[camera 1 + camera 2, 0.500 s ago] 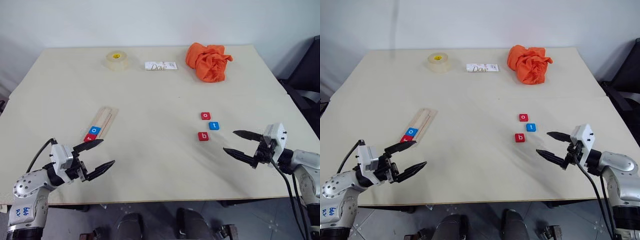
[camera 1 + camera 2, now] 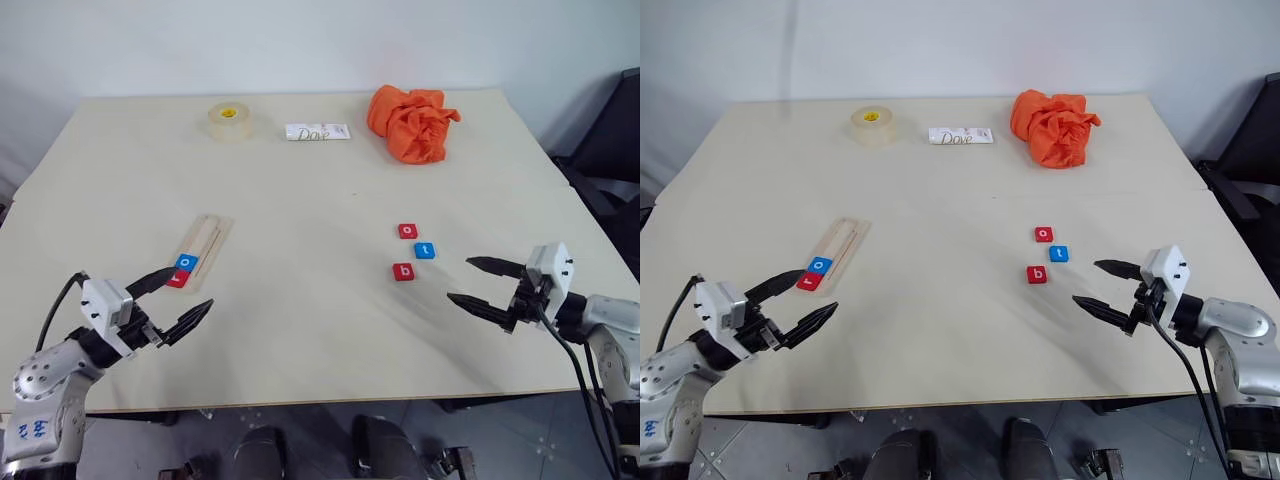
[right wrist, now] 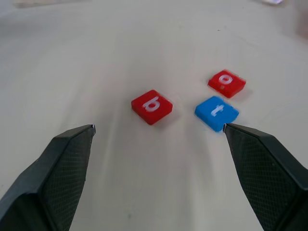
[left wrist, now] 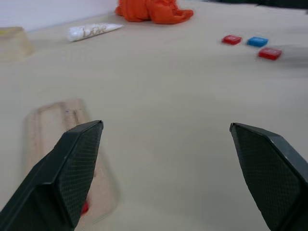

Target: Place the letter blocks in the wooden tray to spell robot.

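My right gripper (image 2: 1103, 285) hangs spread wide and empty near the small flat red "b" block (image 2: 1037, 274).

I should straddle it squarely, then carry it to the narrow pale wooden tray (image 2: 838, 250); left gripper (image 2: 790, 305) unclenched beside that.

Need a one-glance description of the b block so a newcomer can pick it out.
On the table, look toward the robot's right side, just ahead of the open right hand, where three small tiles lie loose. The b block is the red one nearest the robot. The blue t block and the red o block lie farther back.
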Robot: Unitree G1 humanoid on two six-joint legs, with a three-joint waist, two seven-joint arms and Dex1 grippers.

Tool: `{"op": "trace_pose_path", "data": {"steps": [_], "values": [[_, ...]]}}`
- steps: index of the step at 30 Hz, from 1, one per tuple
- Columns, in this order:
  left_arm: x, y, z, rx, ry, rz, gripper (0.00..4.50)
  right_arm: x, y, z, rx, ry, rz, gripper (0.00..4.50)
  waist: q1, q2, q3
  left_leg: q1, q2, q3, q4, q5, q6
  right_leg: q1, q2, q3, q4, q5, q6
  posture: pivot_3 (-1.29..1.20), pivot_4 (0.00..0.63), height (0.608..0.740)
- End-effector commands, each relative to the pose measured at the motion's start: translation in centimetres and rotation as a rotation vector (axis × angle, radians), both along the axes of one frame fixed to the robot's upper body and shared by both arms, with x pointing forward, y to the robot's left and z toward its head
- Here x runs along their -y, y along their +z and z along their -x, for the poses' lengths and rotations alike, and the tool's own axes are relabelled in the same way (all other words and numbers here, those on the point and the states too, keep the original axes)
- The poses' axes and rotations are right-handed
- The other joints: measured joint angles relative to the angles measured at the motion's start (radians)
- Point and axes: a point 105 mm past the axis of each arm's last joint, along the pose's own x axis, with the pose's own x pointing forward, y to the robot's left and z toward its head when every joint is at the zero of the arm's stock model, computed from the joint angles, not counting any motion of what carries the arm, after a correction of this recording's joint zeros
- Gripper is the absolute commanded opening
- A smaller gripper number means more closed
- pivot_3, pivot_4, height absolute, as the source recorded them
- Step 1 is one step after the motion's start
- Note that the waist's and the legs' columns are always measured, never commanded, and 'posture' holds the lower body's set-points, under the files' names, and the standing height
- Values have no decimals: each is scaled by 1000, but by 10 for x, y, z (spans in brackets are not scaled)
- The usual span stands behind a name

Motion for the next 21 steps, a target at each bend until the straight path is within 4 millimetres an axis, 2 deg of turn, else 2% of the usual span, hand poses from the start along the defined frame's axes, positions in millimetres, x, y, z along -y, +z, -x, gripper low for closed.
{"op": "trace_pose_path", "data": {"steps": [1, 6, 10, 12, 14, 21], "values": [[-21, 6, 11, -31, 130, -24, 4500, -4, 10, -7, 35, 15, -5, 4460, -8, -1, 1, 0, 0, 0, 0, 0, 0, 0, 0, 0, 0, 0, 0, 0, 150, 740], [-22, 5, 19, -61, 188, -18, 4500, -12, 10, -15, 37, 55, -4, 4460, -10, -2, 1, 1, 0, 0, 0, 0, 0, 1, -1, 0, 0, 0, 0, 0, 150, 740], [-23, 9, 13, -41, 221, -29, 4500, -20, 14, -20, 47, 93, -4, 4460, -13, -2, 1, 1, 0, 0, 0, -1, 0, 1, 0, 1, 0, 0, -1, 0, 150, 740], [-23, 10, 6, -56, 233, -25, 4500, -25, 16, -22, 55, 114, -7, 4460, -13, -2, 1, 1, 0, 1, 0, -1, 0, 1, 0, 1, 1, 0, -1, 0, 150, 740], [-23, 14, -9, -70, 260, -15, 4500, -32, 19, -23, 63, 134, -15, 4460, -10, -2, 1, 2, 0, 1, 0, -1, 0, 1, 0, 1, 1, 0, -1, 0, 150, 740], [-18, 16, -48, -145, 311, 16, 4500, -40, 18, -21, 63, 157, -24, 4460, -11, -3, 1, 2, 0, 3, 0, -1, 0, 0, 0, 3, 2, 0, 0, 0, 150, 740]]}}
